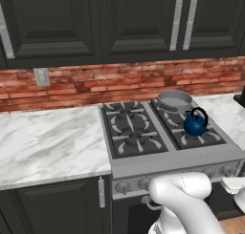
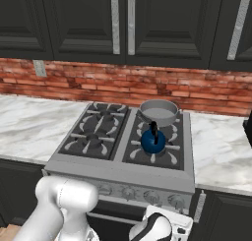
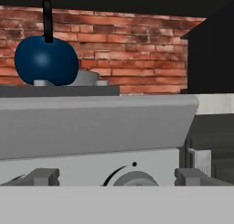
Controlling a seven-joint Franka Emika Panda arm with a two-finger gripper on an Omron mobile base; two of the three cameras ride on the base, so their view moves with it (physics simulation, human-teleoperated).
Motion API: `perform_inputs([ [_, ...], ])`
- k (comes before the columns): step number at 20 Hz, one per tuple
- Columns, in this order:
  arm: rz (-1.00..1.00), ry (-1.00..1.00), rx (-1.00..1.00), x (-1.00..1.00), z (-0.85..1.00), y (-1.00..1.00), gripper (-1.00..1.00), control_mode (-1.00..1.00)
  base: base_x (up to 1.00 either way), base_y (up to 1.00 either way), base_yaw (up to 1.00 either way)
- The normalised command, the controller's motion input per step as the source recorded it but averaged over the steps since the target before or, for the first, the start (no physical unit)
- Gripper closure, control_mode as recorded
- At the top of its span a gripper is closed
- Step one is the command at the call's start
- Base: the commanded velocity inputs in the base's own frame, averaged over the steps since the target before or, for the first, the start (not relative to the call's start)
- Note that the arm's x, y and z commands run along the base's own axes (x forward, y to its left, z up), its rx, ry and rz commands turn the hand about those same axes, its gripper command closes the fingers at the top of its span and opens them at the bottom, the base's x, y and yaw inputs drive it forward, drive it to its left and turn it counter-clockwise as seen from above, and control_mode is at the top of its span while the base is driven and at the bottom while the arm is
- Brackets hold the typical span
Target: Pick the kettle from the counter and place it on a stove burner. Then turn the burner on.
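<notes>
Knobs (image 3: 132,179), round grey dials on the steel stove front, sit just ahead of the two-finger gripper (image 2: 162,229); its fingers are spread. Turning the wrong dial would light an empty burner. Farther back, the small glossy blue kettle (image 1: 194,123) stands on the front right black-grated gas burner (image 1: 198,137), before the grey metal pan (image 1: 174,100).

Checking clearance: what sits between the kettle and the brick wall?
The grey pan stands on the back burner between the kettle and the wall, in the right base view.
</notes>
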Motion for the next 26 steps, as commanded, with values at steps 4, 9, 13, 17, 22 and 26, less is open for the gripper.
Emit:
perform_inputs([
  [4,0.0,0.0,0.0,0.1,-0.02,0.0,-1.0,-1.0,0.0,0.0,0.0],
  [9,0.0,0.0,0.0,0.15,-0.08,0.0,-1.0,-1.0,0.0,0.0,0.0],
  [13,0.0,0.0,0.0,0.07,-0.16,0.0,-1.0,-1.0,0.0,0.0,0.0],
  [17,0.0,0.0,0.0,0.02,-0.17,-0.04,-1.0,-1.0,0.0,0.0,0.0],
  [22,0.0,0.0,0.0,0.15,-0.13,0.0,-1.0,-1.0,0.0,0.0,0.0],
  [26,0.0,0.0,0.0,0.19,-0.17,-0.04,-1.0,-1.0,0.0,0.0,0.0],
])
